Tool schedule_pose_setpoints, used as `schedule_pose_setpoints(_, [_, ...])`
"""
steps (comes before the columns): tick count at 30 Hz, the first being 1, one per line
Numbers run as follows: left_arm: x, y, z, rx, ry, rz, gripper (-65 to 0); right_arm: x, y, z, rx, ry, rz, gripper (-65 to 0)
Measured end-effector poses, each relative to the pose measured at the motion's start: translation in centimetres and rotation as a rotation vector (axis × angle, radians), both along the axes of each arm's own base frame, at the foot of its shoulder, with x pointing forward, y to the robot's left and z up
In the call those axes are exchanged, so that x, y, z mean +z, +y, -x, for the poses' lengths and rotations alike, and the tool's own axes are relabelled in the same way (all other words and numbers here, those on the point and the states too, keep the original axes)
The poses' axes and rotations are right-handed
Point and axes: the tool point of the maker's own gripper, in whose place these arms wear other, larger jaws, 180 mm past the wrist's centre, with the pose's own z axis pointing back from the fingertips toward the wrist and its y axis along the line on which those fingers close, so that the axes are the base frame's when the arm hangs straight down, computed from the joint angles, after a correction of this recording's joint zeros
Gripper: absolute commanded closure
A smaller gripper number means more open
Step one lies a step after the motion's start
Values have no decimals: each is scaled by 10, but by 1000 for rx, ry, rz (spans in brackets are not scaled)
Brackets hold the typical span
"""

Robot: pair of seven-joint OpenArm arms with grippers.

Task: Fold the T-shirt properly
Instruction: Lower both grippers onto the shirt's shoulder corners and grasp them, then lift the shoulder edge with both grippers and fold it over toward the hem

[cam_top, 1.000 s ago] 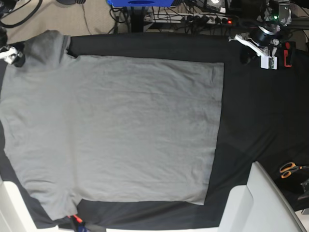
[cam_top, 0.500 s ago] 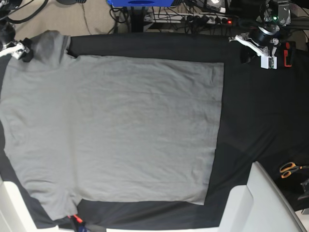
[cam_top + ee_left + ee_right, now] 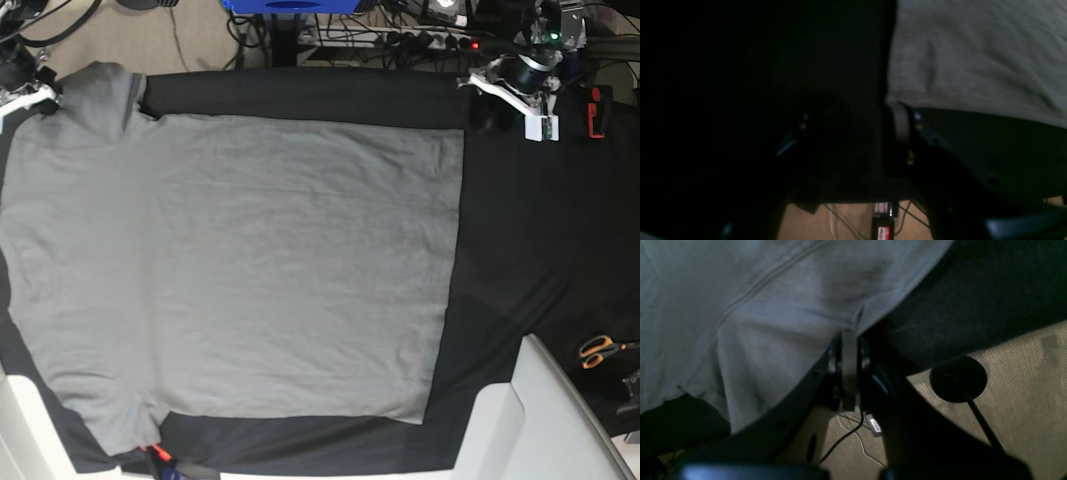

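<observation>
The grey T-shirt (image 3: 240, 260) lies spread flat on the black cloth (image 3: 540, 230), its sleeves at the left and its hem at the right. My right gripper (image 3: 42, 92) sits at the top-left sleeve. In the right wrist view its fingers (image 3: 849, 366) are pressed together, with the shoulder edge of the T-shirt (image 3: 756, 306) pinched at their tips. My left gripper (image 3: 487, 100) hovers just right of the hem's top corner. In the dark left wrist view, the left gripper (image 3: 853, 126) has its jaws apart over black cloth. One finger (image 3: 902, 120) is next to the corner of the T-shirt (image 3: 973, 50).
Orange-handled scissors (image 3: 600, 350) lie at the right edge. A white panel (image 3: 520, 420) juts in at the bottom right. A red object (image 3: 597, 110) sits by the left arm. Cables and a power strip (image 3: 430, 40) run along the floor behind the table.
My right gripper moved in to the top-left sleeve and shut on the shoulder edge. My left gripper shifted left toward the hem corner and its jaws opened.
</observation>
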Motion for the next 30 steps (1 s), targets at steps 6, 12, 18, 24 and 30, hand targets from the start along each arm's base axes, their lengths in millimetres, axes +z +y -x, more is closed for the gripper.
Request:
schedule_pose_setpoints(6, [-17,-10,-8,76,-13,61,-290,0,0,0,0,0,0,-6])
schedule_pose_setpoints(12, [-20,-25,-20,73,-42,92,-286,0,0,0,0,0,0,-6])
schedule_pose_setpoints(18, [-21,-51,-27,16,-50,127,-285,0,0,0,0,0,1,-5])
schedule_pose_setpoints(24, [-22,-54,-27,31,-55,138,-250,0,0,0,0,0,0,-5])
schedule_pose_setpoints(30, [-25,-56,-24,32,-35,146,0,0,0,0,0,0,0,-5])
